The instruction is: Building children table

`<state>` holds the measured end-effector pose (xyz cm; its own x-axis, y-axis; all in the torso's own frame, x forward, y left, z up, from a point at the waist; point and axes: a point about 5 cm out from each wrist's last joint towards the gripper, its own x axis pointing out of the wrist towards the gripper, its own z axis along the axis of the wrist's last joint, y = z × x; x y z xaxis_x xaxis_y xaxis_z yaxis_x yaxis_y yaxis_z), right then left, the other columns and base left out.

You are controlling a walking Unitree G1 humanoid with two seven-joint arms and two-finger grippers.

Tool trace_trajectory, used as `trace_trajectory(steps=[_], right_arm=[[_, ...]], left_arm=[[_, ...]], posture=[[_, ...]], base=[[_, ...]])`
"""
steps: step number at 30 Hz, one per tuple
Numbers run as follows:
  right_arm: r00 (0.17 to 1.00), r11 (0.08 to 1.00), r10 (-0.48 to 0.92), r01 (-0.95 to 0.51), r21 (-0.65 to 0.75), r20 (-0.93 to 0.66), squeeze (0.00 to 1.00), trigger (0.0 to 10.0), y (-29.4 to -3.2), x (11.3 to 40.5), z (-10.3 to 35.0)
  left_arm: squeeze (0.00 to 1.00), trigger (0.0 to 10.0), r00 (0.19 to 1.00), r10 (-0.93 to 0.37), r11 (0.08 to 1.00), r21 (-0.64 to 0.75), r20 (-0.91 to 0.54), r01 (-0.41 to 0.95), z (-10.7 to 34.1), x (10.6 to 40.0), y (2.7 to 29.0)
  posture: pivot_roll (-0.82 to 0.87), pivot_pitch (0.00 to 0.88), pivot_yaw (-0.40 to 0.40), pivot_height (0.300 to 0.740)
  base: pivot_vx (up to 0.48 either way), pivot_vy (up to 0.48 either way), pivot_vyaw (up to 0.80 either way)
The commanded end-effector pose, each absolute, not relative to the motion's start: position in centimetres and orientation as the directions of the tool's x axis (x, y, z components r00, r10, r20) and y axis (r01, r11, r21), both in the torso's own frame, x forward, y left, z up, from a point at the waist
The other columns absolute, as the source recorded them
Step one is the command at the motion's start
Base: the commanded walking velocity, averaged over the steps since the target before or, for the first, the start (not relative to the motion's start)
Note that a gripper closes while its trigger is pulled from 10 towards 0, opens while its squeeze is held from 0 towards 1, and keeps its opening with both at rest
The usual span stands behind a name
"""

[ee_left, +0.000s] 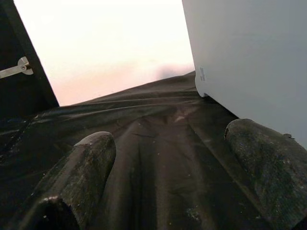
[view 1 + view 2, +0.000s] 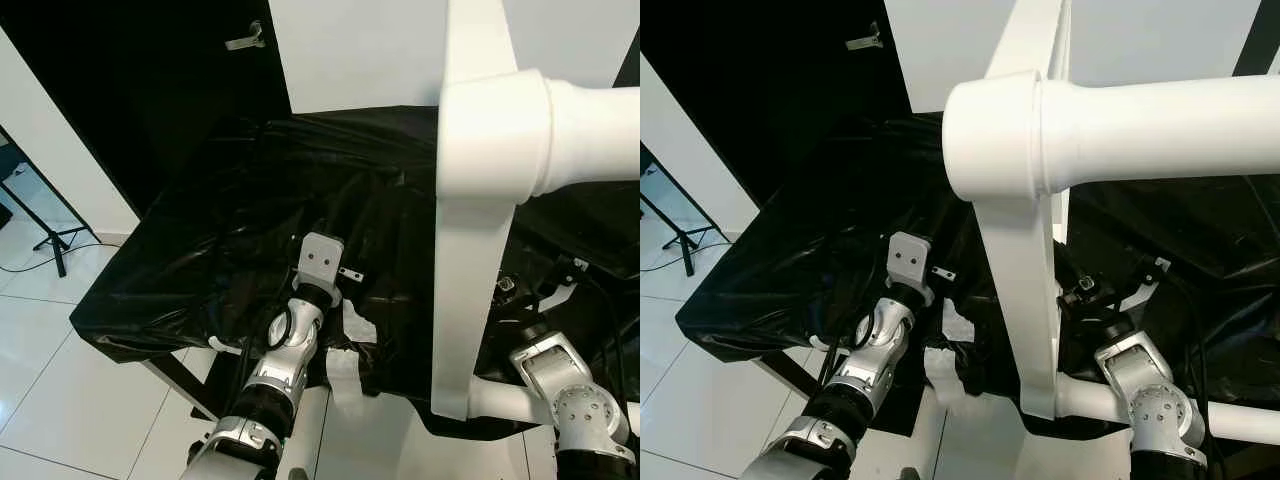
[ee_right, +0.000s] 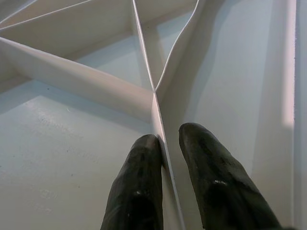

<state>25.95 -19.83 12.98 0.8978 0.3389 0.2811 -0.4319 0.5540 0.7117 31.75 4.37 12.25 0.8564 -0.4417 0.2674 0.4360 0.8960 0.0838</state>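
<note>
— White plastic table [image 2: 470, 250], where is it?
— Tipped up on the black-sheeted tabletop [image 2: 200, 250], leg [image 2: 1160, 125] jutting sideways.
— The tools?
— Right tool [image 3: 165, 143] straddles an underside rib [image 3: 156, 112]; left tool [image 1: 168, 172] is spread above the sheet.

Black-sheeted table [image 2: 180, 270] on white tile floor [image 2: 60, 400], bearing white table part [image 2: 470, 250].
</note>
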Motion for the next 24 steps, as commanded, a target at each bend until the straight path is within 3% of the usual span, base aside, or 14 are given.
trace_trajectory(steps=[1, 2, 3, 4, 18, 24], right_arm=[[0.958, 0.604, 0.236, -0.275, 0.748, 0.161, 1.00, 0.0, -21.7, 25.7, 10.9], [0.959, 0.606, 0.231, -0.274, 0.747, 0.165, 0.65, 0.0, -21.8, 25.8, 11.0], [0.959, 0.606, 0.231, -0.274, 0.747, 0.165, 0.65, 0.0, -21.8, 25.8, 11.0], [0.960, 0.609, 0.222, -0.272, 0.745, 0.169, 0.00, 0.0, -22.0, 26.0, 11.1], [0.967, 0.601, 0.197, -0.251, 0.759, 0.164, 0.00, 0.0, -22.2, 26.7, 11.2], [0.969, 0.599, 0.187, -0.245, 0.762, 0.164, 0.00, 0.0, -22.6, 27.0, 11.1]], left_arm=[[0.00, 10.0, 0.855, -0.444, 0.896, 0.097, 0.268, 0.434, 12.1, 31.7, 4.7], [0.00, 10.0, 0.855, -0.443, 0.896, 0.098, 0.270, 0.433, 12.1, 31.7, 4.7], [0.00, 10.0, 0.855, -0.443, 0.896, 0.098, 0.270, 0.433, 12.1, 31.7, 4.7], [0.00, 10.0, 0.855, -0.442, 0.896, 0.099, 0.271, 0.432, 12.2, 31.7, 4.7], [0.00, 10.0, 0.871, -0.409, 0.910, 0.054, 0.272, 0.410, 11.8, 31.4, 6.0], [0.00, 10.0, 0.918, -0.340, 0.934, -0.043, 0.206, 0.356, 10.3, 31.3, 8.6]], posture=[[0.07, 0.000, 0.127, 0.740], [0.07, 0.000, 0.128, 0.740], [0.07, 0.000, 0.128, 0.740], [0.07, 0.000, 0.126, 0.740], [0.07, 0.000, 0.119, 0.740], [0.08, 0.000, 0.114, 0.740]], base=[[0.000, 0.000, 0.00], [0.000, 0.000, 0.00], [0.000, 0.000, 0.00], [0.000, 0.000, 0.00], [0.000, 0.000, 0.00], [0.000, 0.000, 0.00]])
